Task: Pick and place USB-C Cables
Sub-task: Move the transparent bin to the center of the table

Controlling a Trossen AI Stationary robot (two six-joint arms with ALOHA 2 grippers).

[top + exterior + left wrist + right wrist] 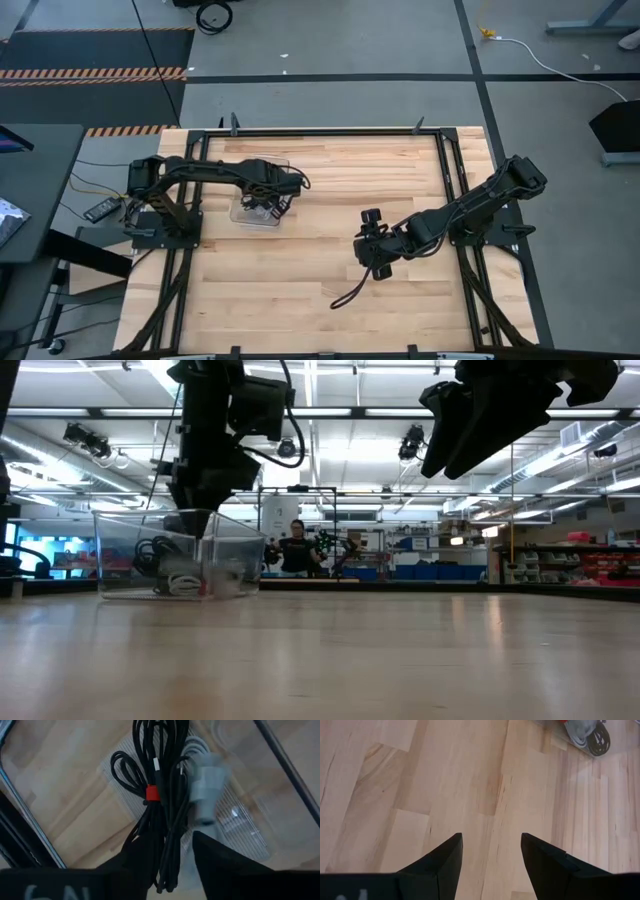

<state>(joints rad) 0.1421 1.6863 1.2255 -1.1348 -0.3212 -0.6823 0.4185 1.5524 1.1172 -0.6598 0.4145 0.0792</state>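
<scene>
Left gripper (262,205) over a clear bin (240,215) at the table's (320,300) left rear, fingers (135,860) opening above a black cable bundle (160,795) with a red tie (152,794). Bundle lying below the fingers, inside the bin's walls. Beside it in the left wrist view, a silvery-white cable (205,790) with a grey plug, blurred; whether touching the black one, cannot tell. In the low view, more coils at the bin's floor: a black one (152,552) and a white one (182,582).

Right gripper (375,250) above the table's middle, fingers (445,860) about half open, nothing between them, only bare wood below. A black cord (350,292) trailing from that arm across the boards.

No legible writing or brand on cables or bin; faint pale marks on each wrist housing, unreadable.

A person (295,548) far off in the room behind.
</scene>
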